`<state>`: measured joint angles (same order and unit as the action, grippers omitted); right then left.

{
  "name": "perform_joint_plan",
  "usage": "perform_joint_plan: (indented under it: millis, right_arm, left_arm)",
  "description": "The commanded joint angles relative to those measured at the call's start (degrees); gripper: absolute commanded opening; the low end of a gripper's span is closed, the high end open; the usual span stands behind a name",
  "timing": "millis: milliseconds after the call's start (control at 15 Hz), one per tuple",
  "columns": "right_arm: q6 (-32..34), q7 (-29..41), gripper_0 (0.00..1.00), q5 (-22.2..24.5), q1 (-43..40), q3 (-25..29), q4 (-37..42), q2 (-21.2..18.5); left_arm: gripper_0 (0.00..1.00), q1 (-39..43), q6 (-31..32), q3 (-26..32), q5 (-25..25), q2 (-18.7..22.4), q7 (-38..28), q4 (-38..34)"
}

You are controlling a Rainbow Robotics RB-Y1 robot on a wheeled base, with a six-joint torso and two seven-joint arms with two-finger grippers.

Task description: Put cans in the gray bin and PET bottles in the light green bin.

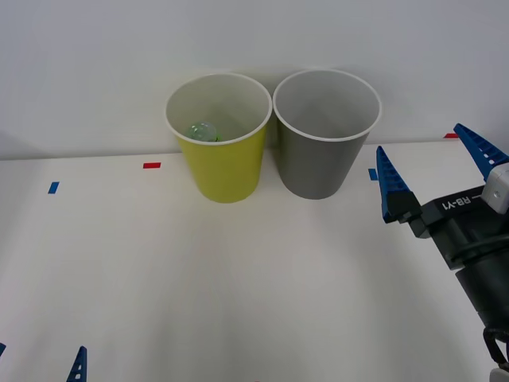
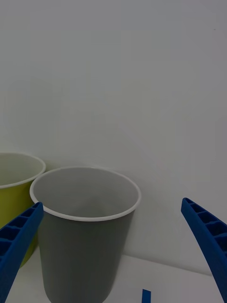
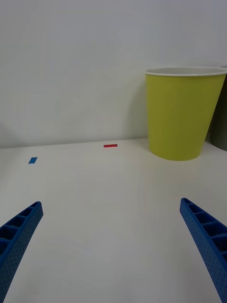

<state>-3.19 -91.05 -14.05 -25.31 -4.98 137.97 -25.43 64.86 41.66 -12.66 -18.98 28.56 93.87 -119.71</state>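
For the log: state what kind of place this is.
Probably a lab test bench for sorting trials: a bare white table against a blank wall, colored tape markers on it, and the light green bin beside the gray bin.

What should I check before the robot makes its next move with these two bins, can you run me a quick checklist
1. PET bottle lies inside the light green bin: ok.
2. Both bins upright, side by side at the wall, gray bin on the robot's right: ok.
3. Right gripper open, holding nothing, raised beside the gray bin: ok.
4. Left gripper open, holding nothing, low over the table near the robot: ok.
5. A can inside the gray bin: cannot tell, its bottom is hidden from the front view.
6. Cans or bottles left on the table to sort: none visible, ok.
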Motion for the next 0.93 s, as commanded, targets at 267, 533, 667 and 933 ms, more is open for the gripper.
perform_joint_plan:
  millis: [267,533,667,933]
  right_arm:
    - [5.4,0.2,1.0,2.3,-3.9,0.1,-3.3,1.6]
    - [14.0,0.3,1.0,2.1,-7.6,-0.4,-9.1,2.0]
    - [16.2,0.7,1.0,1.9,-10.9,-0.6,-10.8,2.0]
    - [20.9,1.9,1.0,0.3,-18.8,-1.3,-11.0,1.9]
  left_arm:
    - [1.0,0.0,0.0,0.0,0.0,0.0,0.0,0.0]
    - [1.0,0.0,0.0,0.0,0.0,0.0,0.0,0.0]
    - [1.0,0.0,0.0,0.0,0.0,0.0,0.0,0.0]
    - [1.0,0.0,0.0,0.0,0.0,0.0,0.0,0.0]
